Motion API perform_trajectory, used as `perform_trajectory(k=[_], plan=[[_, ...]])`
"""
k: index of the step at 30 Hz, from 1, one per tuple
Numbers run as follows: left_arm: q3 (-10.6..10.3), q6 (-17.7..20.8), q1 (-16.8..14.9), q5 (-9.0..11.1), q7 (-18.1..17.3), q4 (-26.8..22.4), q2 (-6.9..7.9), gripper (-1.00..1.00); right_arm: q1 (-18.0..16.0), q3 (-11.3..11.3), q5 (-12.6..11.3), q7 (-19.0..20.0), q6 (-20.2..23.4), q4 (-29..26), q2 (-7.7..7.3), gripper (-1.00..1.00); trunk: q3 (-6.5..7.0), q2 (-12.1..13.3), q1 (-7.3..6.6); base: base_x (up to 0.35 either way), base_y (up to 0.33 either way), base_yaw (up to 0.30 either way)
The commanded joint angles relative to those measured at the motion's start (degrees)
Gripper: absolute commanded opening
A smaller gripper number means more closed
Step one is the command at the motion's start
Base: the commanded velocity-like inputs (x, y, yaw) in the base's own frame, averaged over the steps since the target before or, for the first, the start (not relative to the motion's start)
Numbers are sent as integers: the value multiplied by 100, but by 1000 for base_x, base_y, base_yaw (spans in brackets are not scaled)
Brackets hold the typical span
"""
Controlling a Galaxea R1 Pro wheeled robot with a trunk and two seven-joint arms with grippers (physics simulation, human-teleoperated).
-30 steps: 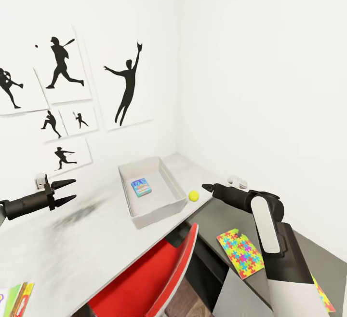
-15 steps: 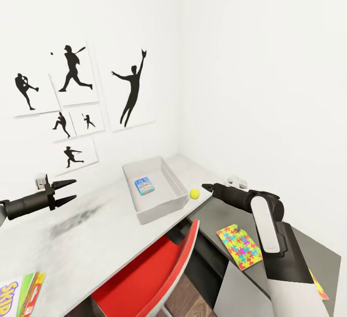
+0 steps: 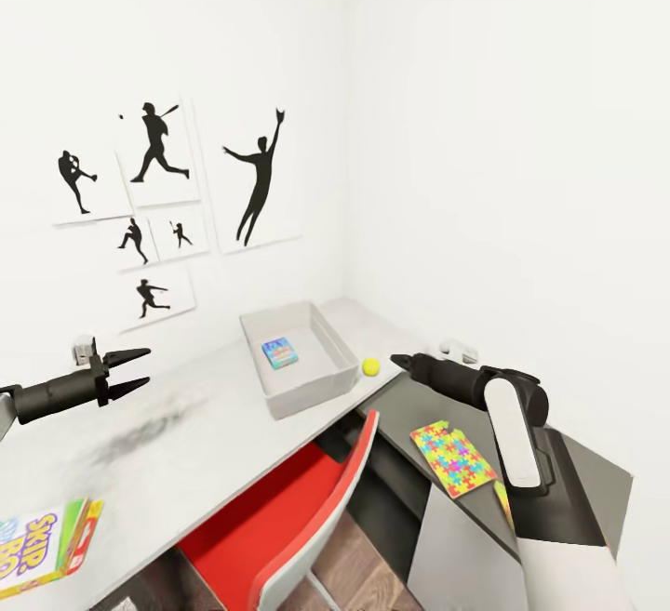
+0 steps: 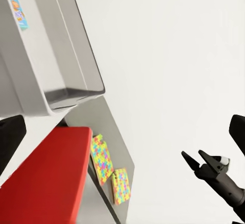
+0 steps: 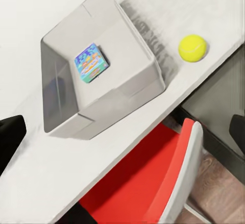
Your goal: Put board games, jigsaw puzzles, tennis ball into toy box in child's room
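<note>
From my head I see a yellow-green board game (image 3: 42, 541) at the near left edge of the surface (image 3: 186, 444); the wrist views leave it out. My left fingers (image 3: 130, 372) hover spread and empty. Whether my right fingers (image 3: 402, 362) are spread, I cannot tell. The toy box (image 3: 300, 365) lies long axis near-to-far, a small blue game (image 5: 91, 62) inside, the tennis ball (image 5: 192, 47) just right of it. Two jigsaw puzzles (image 4: 102, 157) lie on the lower grey unit.

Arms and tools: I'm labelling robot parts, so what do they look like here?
The left tool has two slim black pointed fingers on a dark grey cylindrical forearm. The right tool is a black pointed tip on a dark wrist; behind it the arm carries a white rounded panel and a dark grey and white upper casing. No cables show.
</note>
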Motion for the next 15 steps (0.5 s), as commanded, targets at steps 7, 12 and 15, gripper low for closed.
perform_trajectory(k=[7, 12, 15], plan=[[4, 37, -6, 4, -11, 2, 0, 100, -6, -10, -27, -56, 20, 5, 6, 100, 53, -14, 2, -287, -38, 0], [4, 36, -6, 4, -11, 2, 0, 100, -6, -11, -16, -56, 19, 19, 1, 100, 101, -14, 2, -310, -4, 0], [4, 36, -6, 4, -11, 2, 0, 100, -6, -11, -14, -62, 18, 23, 1, 100, 129, -14, 2, -312, -1, 0]])
